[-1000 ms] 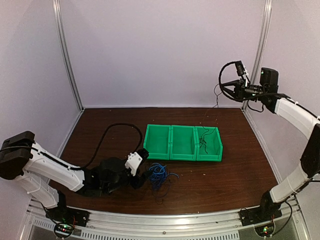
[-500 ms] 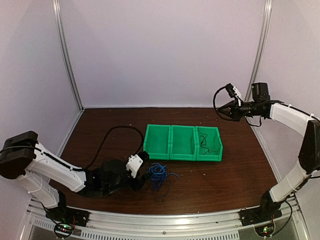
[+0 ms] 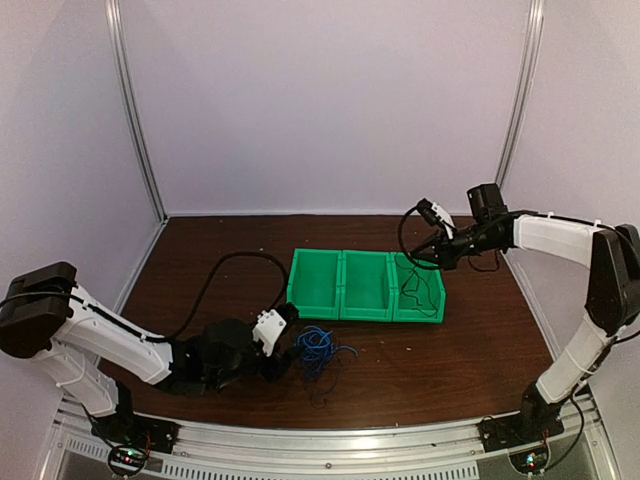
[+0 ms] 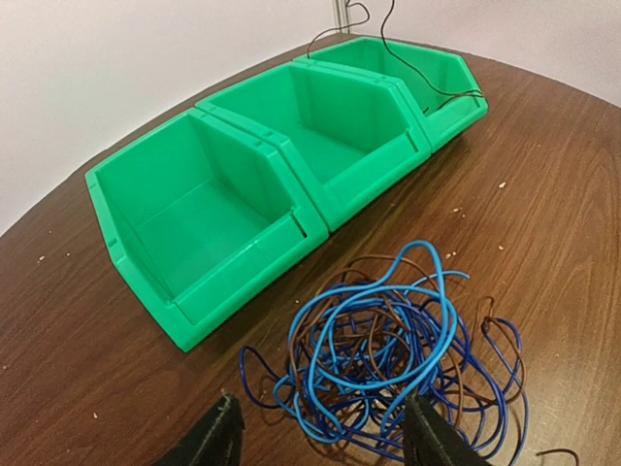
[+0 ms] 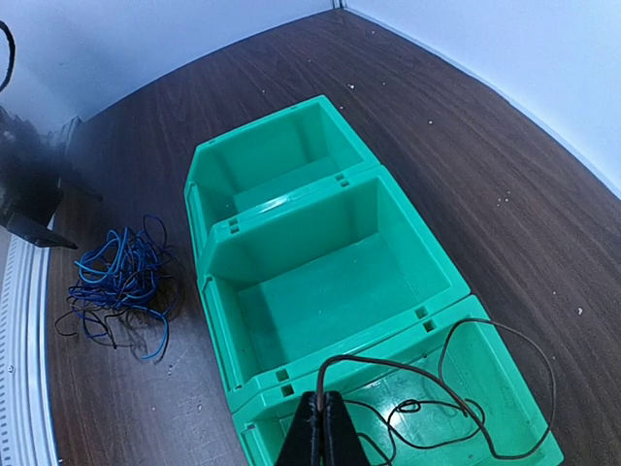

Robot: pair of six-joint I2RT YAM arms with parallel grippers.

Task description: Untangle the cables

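Blue and brown cables (image 4: 388, 340) lie in a loose tangle on the bench (image 4: 543, 194), directly ahead of the left claw (image 4: 325, 439). Its fingers stand apart, with the near edge of the heap reaching in between them, and the left arm is by far the nearer one. The right claw (image 5: 320, 427) is pinched tight on one thin dark cable (image 5: 388, 363) above the rightmost green bin (image 3: 418, 308). The rest of that strand lies in loops just below its tips, so lowering and letting go looks like the move in hand
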